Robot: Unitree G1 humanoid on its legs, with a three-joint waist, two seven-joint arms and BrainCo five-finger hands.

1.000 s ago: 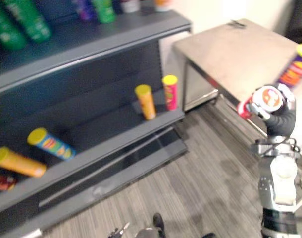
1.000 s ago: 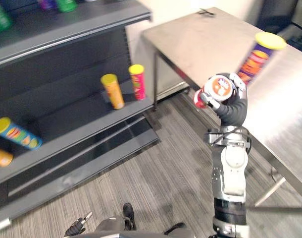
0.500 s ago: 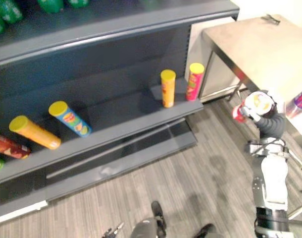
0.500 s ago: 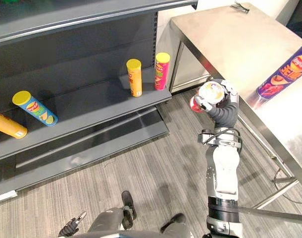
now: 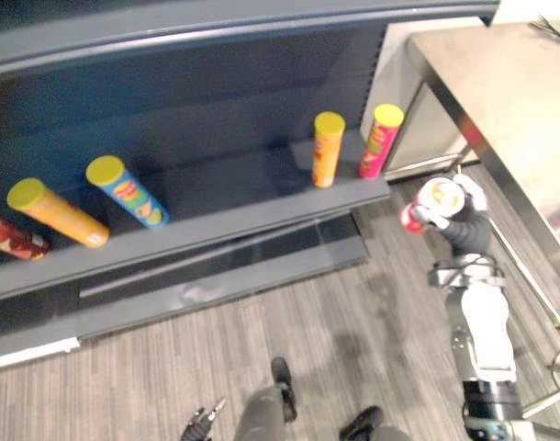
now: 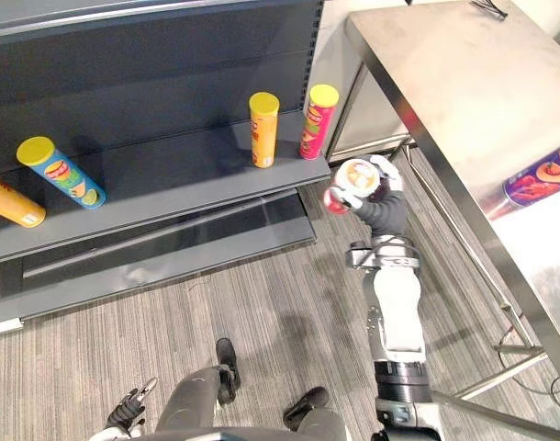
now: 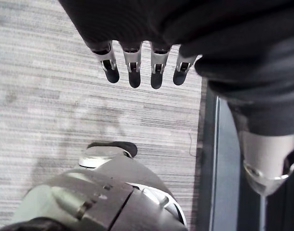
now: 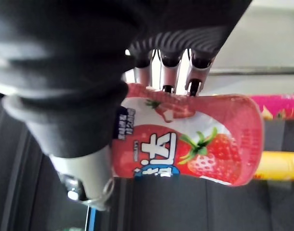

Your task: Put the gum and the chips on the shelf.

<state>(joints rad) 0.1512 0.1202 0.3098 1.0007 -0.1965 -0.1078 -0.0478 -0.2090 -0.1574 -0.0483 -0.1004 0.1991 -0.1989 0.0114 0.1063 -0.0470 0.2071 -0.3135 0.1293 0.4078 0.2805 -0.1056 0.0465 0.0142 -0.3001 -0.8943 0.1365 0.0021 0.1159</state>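
Grips the strawberry gum canister (image 8: 185,139) in the right hand (image 6: 383,209), curled round the red body with the white lid end kept clear, probably to allow setting down on the base. Holds it raised above the floor, between the steel table (image 5: 509,83) and the near end of the lower shelf board (image 5: 225,188), not yet over the board. Hangs the left hand (image 7: 137,29) straight-fingered and empty over the floor. Note the purple chips tube (image 6: 540,177) resting on the table, well apart from the shelf. Count on the board: two standing, the orange upright tube (image 5: 328,147) and the pink upright tube (image 5: 381,140), grouped at the end nearest the table; at least four lying, the blue tube (image 5: 126,190), the orange lying tube (image 5: 55,211), the red tube (image 5: 12,237) and a green tube. Count off the board: one gum canister, one purple tube. For placement, judge the bare stretch between the blue tube and the orange upright tube the safest target.
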